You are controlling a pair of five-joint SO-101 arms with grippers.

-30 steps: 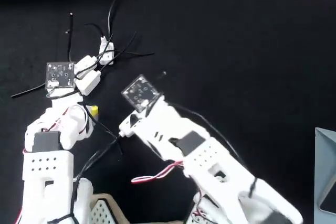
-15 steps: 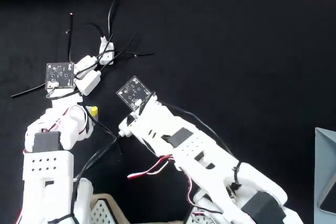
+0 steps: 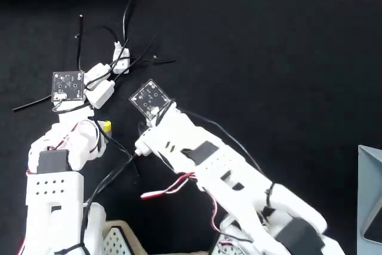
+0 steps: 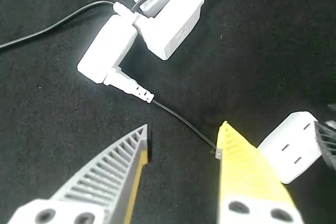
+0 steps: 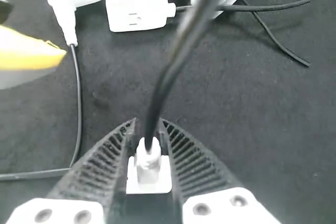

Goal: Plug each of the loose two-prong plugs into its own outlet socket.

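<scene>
My right gripper [image 5: 147, 124] is shut on a small white outlet socket [image 5: 148, 163] whose black cord [image 5: 181, 40] rises out of the jaws. In the high view the right gripper [image 3: 156, 116] sits mid-table with a dark square plate [image 3: 149, 98] at its tip. White outlet sockets [image 3: 100, 85] lie in a cluster to its left; one with slots [image 5: 139, 11] faces the right wrist camera. My left gripper [image 4: 184, 129] stands open just over a black cord [image 4: 181, 121], near a white plug body [image 4: 107, 48] and a slotted socket [image 4: 291, 145].
A second dark square plate [image 3: 67, 85] sits on my left arm, at the left of the cluster. Loose black cords [image 3: 140, 58] tangle around the white pieces. A grey box edge [image 3: 370, 195] shows at the right. The black table [image 3: 286, 58] stretches open to the right.
My right gripper has shifted left and slightly farther away, carrying the socket and the dark square plate closer to the white cluster. The left arm has stayed still.
</scene>
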